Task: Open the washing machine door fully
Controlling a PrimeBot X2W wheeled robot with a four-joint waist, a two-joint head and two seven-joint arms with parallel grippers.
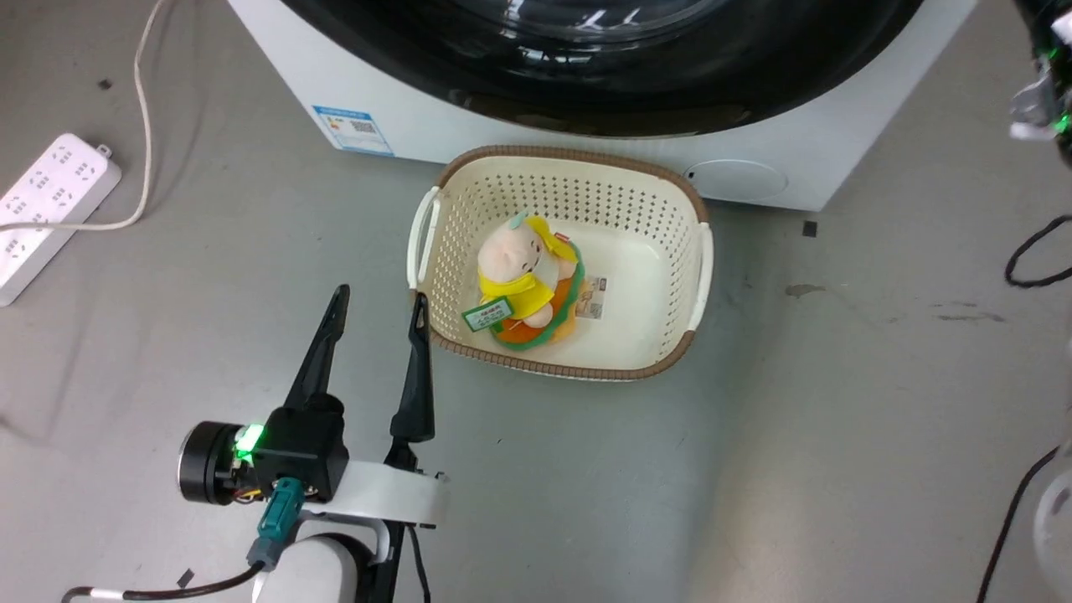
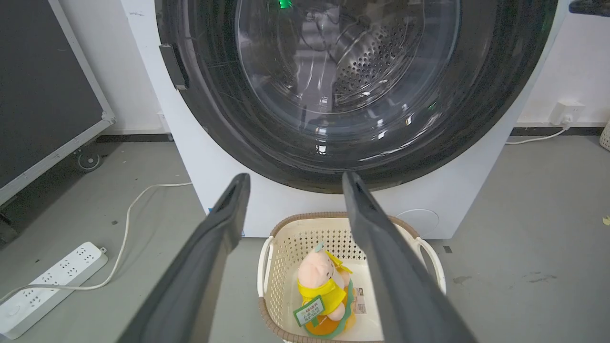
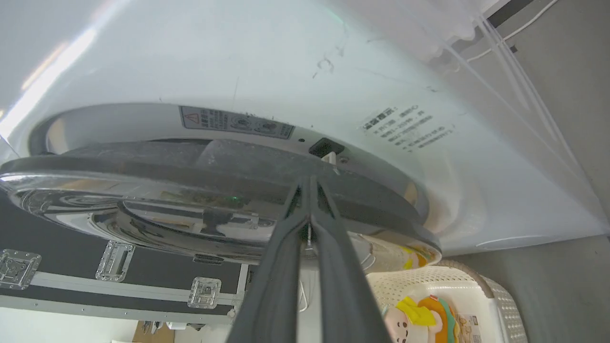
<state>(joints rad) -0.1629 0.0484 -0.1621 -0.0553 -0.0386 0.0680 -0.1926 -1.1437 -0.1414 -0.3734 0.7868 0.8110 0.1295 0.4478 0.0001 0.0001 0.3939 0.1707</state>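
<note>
Head view: the washing machine (image 1: pixel 502 138) stands at the far edge of the grey floor (image 1: pixel 837 377), and the washing machine door (image 1: pixel 603 75) is a glossy black disc across its front. Just before its foot sits a cream perforated basket (image 1: pixel 569 153). In the basket are a plush toy (image 1: pixel 519 276) in yellow with a green tag and a paper label on the bottom. The left gripper (image 1: pixel 378 293) hovers over the floor's near left, its fingers spread wide and empty, one tip close to the basket's near left corner. A white power strip (image 1: pixel 46 201) lies at the left edge.

Left wrist view: the left gripper (image 2: pixel 295 175) points at the lower rim of the door (image 2: pixel 228 119), with the steel drum visible through the glass. The basket (image 2: pixel 295 219) with the toy (image 2: pixel 319 281) lies below.

Right wrist view: the right gripper (image 3: pixel 310 178) has its fingers pressed together, tips at the door's (image 3: pixel 190 166) rim. I cannot tell whether they pinch anything. The machine's (image 3: pixel 286 71) latch slot shows just behind the rim
</note>
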